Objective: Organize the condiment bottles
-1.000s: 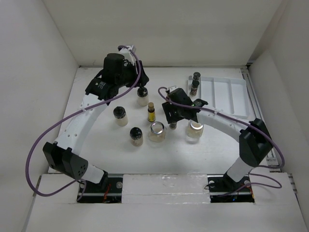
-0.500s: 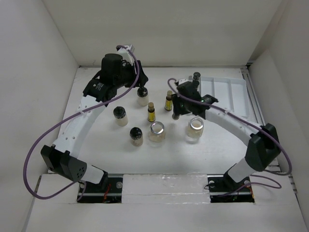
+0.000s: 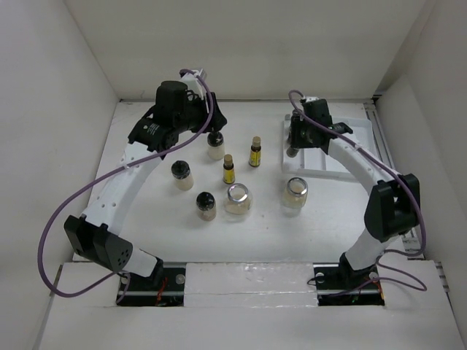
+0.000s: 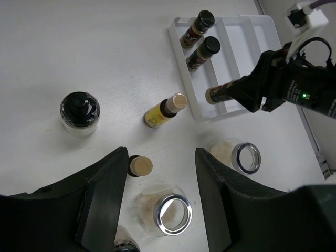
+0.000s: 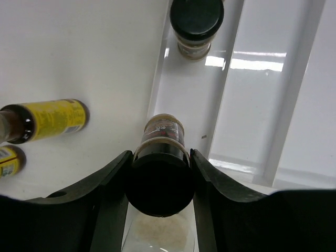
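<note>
My right gripper (image 5: 160, 157) is shut on a dark black-capped spice jar (image 5: 161, 137) and holds it over the left compartment of the white tray (image 5: 273, 105). In the top view the gripper (image 3: 293, 144) is at the tray's (image 3: 350, 146) left edge. Two more spice jars (image 4: 198, 29) (image 4: 202, 52) stand in that compartment. My left gripper (image 4: 160, 199) is open and empty, high above the bottles; in the top view it (image 3: 210, 125) is at the back left. On the table stand two amber bottles (image 3: 255, 152) (image 3: 228, 168), three cream-filled black-capped bottles (image 3: 215, 146) (image 3: 182, 175) (image 3: 206, 205) and two silver-lidded jars (image 3: 237, 198) (image 3: 294, 195).
White walls close in the table at the back and both sides. The tray's other long compartments (image 3: 357, 138) hold nothing. A purple cable (image 3: 73, 197) loops off the left arm.
My right gripper has carried the spice jar from the middle of the table back and right to the tray's left compartment, uncovering an amber bottle. The left arm has barely moved.
</note>
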